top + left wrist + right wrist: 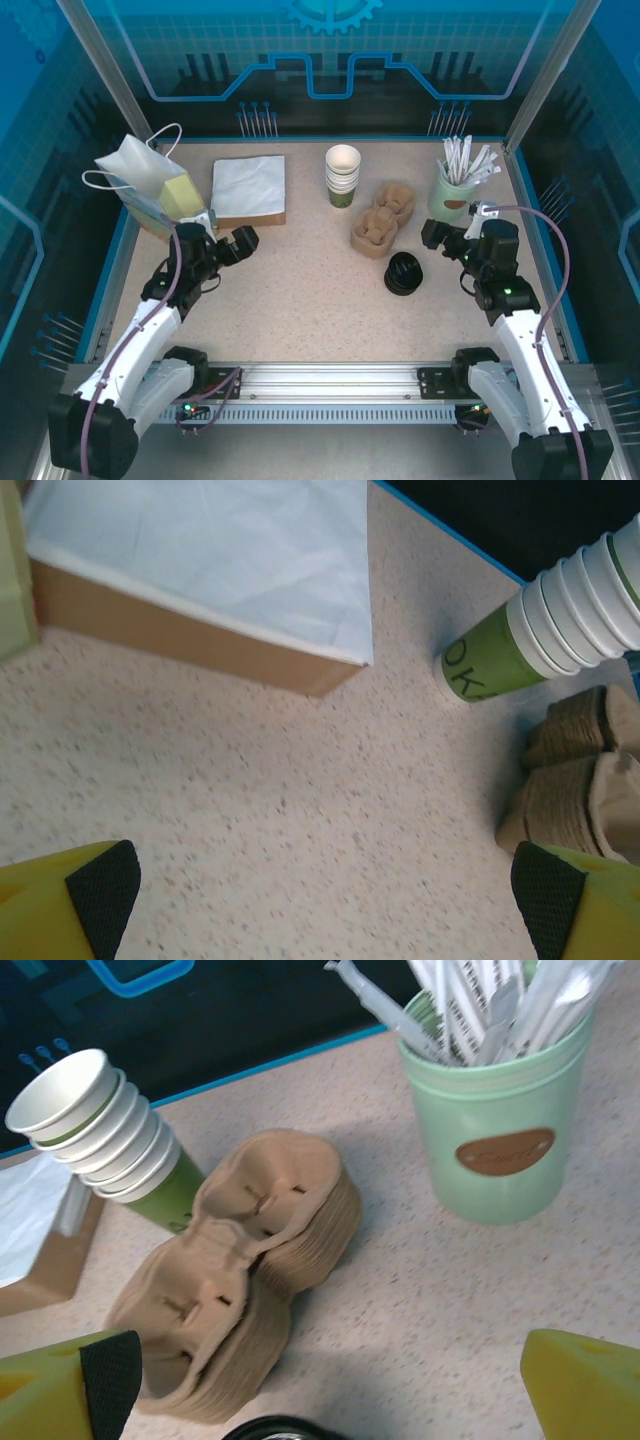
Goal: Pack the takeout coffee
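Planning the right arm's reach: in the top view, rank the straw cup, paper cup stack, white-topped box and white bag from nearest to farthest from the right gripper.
From the right gripper, jaws open:
1. Straw cup, just beyond it, right side.
2. Paper cup stack, back centre.
3. White-topped box, back left.
4. White bag, far-left corner.

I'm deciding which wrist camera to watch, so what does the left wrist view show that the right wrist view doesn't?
Left wrist, not right wrist: the left gripper, open, and a pale green bag edge at far left.
Right wrist, not left wrist: the right gripper, open, the green cup of straws, and a black lid rim at the bottom edge.
Both: the stacked paper cups, the brown pulp trays and the white napkin stack, all on the speckled table.
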